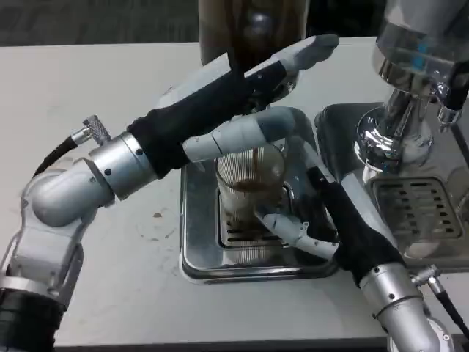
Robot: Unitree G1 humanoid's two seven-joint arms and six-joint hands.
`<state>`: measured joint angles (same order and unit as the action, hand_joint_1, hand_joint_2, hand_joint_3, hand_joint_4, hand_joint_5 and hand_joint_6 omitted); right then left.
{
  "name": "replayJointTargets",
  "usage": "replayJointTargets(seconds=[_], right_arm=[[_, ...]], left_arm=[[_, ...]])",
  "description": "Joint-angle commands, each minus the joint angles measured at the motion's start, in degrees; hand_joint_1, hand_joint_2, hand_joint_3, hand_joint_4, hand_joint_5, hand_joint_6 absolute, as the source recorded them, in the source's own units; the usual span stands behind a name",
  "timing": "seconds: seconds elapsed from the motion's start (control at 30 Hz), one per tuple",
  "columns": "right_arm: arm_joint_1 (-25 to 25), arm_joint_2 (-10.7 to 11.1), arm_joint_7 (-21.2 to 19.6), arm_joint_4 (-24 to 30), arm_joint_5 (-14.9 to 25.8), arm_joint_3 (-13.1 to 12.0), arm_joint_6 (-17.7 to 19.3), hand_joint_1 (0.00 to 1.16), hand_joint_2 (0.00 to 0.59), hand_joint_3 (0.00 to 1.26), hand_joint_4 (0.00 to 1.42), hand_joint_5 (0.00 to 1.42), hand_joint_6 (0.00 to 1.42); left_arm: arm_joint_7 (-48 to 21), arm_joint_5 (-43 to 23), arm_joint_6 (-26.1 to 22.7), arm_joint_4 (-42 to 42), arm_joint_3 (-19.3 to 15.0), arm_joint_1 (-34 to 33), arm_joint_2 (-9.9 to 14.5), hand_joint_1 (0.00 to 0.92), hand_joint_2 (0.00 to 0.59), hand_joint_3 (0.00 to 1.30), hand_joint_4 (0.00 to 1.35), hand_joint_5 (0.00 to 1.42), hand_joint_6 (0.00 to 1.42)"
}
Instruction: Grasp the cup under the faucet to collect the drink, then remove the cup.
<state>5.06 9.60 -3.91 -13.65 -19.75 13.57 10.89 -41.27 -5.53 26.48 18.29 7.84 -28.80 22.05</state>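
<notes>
Cup, a clear ribbed plastic tumbler [249,183], stands upright on the slotted grate of a shiny steel drip tray [192,242], which serves as the landmark for the scene. Above the tray's far edge rises a dark drink dispenser [253,26], and a thin brown stream [254,160] appears to fall from it into the cup. Brown liquid fills roughly the lower part of the cup, so collection seems underway but not finished. The robot's left hand [253,92] reaches in from the tray's left side, above the cup: its long upper fingers [311,50] lie stretched toward the dispenser, likely pressing the tap, while a lower grey finger [249,136] curves across the cup's rim. Whether this hand grasps anything is unclear. The robot's right hand [311,220] comes from the tray's near right corner, its fingers [282,224] spread and curling toward the cup's base, touching or just beside it; no firm hold is visible, so it reads as released and closing in. A second chrome machine [399,110] with its own grate stands just right of the tray. As a judgement: the cup is placed and filling; what remains is stopping the flow, securing the grasp, and taking the cup off the tray.
</notes>
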Motion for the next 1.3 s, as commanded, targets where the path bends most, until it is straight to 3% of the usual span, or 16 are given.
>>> replayJointTargets(seconds=[0.03,0.87,1.13,1.3], right_arm=[[0.97,-0.05,0.82,-0.89,0.5,-0.19,1.48,0.54,0.244,0.0,0.0,0.0,0.0],[3.61,-2.6,0.76,-5.39,0.44,0.22,3.11,0.54,0.244,0.0,0.0,0.0,0.0],[2.98,-2.28,0.61,-5.0,0.69,-0.36,3.23,0.54,0.244,0.0,0.0,0.0,0.0],[3.18,-2.38,0.54,-5.33,0.83,-0.64,3.57,0.54,0.244,0.0,0.0,0.0,0.0]], left_arm=[[-1.11,2.26,-1.34,0.66,1.92,1.41,0.28,0.0,0.047,0.0,0.0,0.0,0.0],[1.39,2.19,-1.33,0.65,1.16,1.56,0.08,0.0,0.048,0.0,0.0,0.0,0.0],[8.43,1.3,6.05,-3.6,-4.16,3.21,-1.4,0.0,0.07,0.0,0.0,0.01,0.0],[9.68,-2.89,8.44,-4.27,-7.48,3.37,-2.9,0.0,0.082,0.03,0.0,0.03,0.0]])
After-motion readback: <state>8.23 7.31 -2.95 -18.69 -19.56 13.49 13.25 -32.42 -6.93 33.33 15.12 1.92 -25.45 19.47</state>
